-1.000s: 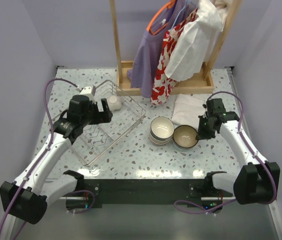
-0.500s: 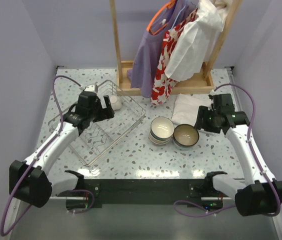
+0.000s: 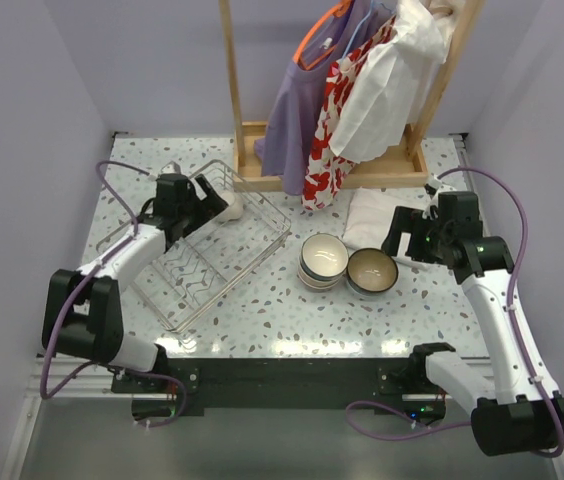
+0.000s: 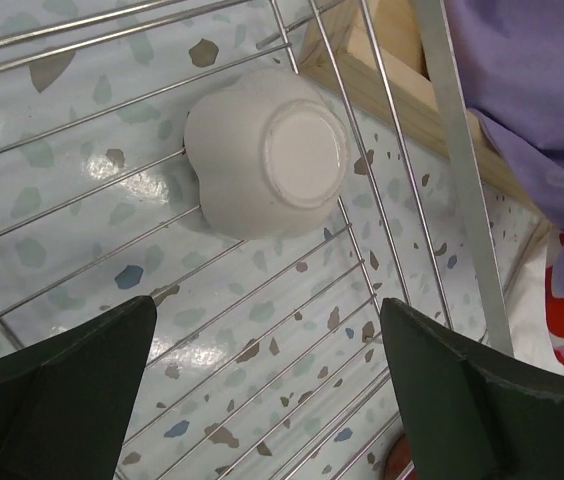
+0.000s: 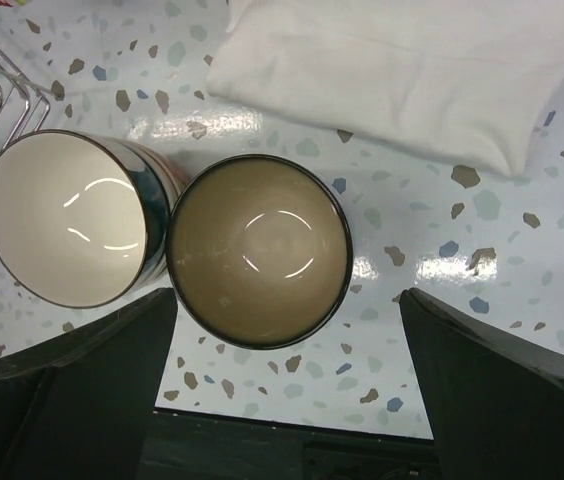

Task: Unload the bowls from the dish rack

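Surface: speckled table (image 3: 262, 310) between plain lilac walls; a wooden clothes stand (image 3: 332, 165) hung with garments stands just beyond the dish rack (image 3: 245, 268).
Rack contents: one white bowl (image 4: 267, 152) is visible, tipped over at the rack's far corner, its foot ring facing the left wrist camera and its side against the wires.
Unloaded bowls: a stack of bowls (image 3: 323, 258) stands on the table to the right of the rack; a beige bowl (image 3: 371, 271) sits upright, touching or just beside that stack on the side away from the rack. The number in the stack cannot be told.
Other item: folded white cloth (image 3: 377, 215), beyond the beige bowl.
Left gripper (image 4: 267, 305): over the rack's far corner, jaws wide, nothing between them, clear of the white bowl.
Right gripper (image 5: 287, 300): above the beige bowl, jaws wide, empty.
Step in hand: judged to be the approach to the white bowl.
Next move: calls for lowering the left gripper so one finger goes inside the tipped bowl's wall, closing, then lifting clear of the rack's raised side.
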